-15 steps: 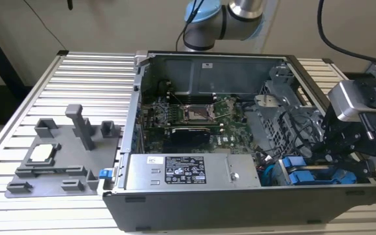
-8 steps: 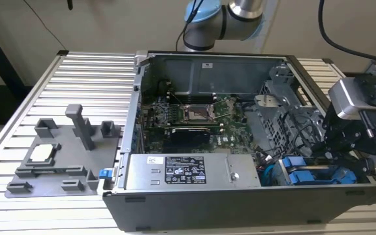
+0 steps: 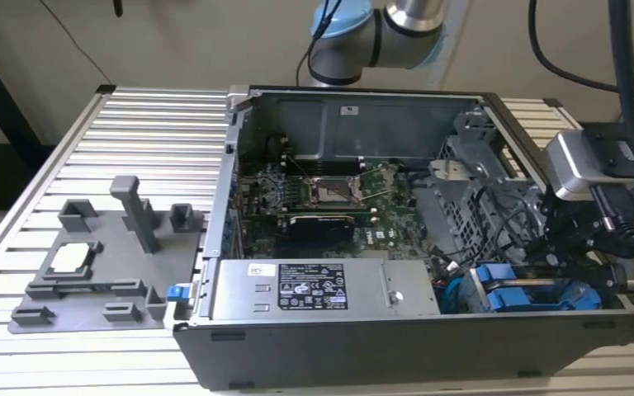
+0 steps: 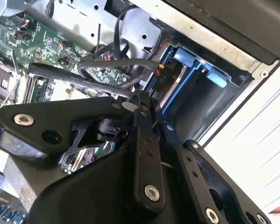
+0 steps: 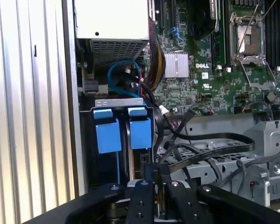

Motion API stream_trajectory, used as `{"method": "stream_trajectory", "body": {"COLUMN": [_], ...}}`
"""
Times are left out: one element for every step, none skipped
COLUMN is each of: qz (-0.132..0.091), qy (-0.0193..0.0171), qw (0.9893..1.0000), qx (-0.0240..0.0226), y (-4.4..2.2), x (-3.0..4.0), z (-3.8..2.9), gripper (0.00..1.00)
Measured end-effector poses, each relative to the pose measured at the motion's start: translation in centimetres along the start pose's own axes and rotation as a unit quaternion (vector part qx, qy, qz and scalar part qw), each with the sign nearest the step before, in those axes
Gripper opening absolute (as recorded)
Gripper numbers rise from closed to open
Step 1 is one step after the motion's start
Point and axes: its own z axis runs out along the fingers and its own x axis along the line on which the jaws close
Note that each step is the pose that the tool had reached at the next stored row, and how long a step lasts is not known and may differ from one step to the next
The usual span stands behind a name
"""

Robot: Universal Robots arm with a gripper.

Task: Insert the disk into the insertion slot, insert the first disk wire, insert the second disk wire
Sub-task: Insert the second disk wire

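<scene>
Two risks to note from here. Looks clenched, the tool point(image 5: 155, 175), on the plug end of a black disk wire point(image 4: 74, 77); seems to pinch it between the fingertips in both wrist views, though cannot confirm how firm the hold is. Sits already inside the insertion slot point(image 5: 119, 102), the disk point(image 5: 107, 135), just ahead of the tool, with its blue carrier tabs showing at the slot mouth.

First risk: could meet the disk connector crooked and jam or bend it, because the plug is held by a narrow part and could turn between the fingertips. Cannot see the connector itself from here, so hard to judge the alignment.

Second risk: could snag on the other loose cables point(image 5: 233, 168) that cross just beside the tool, above the metal cage. Would pull the plug aside or out of the pinch if the black disk wire goes tight. Could also press on the motherboard point(image 5: 200, 70) farther ahead of the tool.
</scene>
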Motion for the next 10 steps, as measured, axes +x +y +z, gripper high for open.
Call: {"method": "stream_trajectory", "body": {"qz": [-0.001,-0.003,-0.004,-0.005,-0.007,-0.008,-0.009,-0.01,-0.01,-0.011], "qy": [-0.0004,-0.0007,-0.001,-0.0013,-0.0014,-0.0015,-0.0017,-0.0017,-0.0017,-0.0017], "qw": [1.0,0.9999,0.9998,0.9998,0.9996,0.9994,0.9993,0.9991,0.999,0.9989], "qx": [0.0057,0.0117,0.0172,0.0216,0.0268,0.0325,0.037,0.0403,0.0432,0.0451], "y": [0.31,0.59,0.78,0.85,0.86,0.87,0.88,0.9,0.9,0.91], "x": [0.03,0.05,0.09,0.12,0.13,0.13,0.15,0.17,0.19,0.22], "z": [0.03,0.05,0.09,0.14,0.17,0.18,0.23,0.29,0.35,0.43], "gripper": [0.16,0.16,0.16,0.16,0.16,0.16,0.16,0.16,0.16,0.16]}}
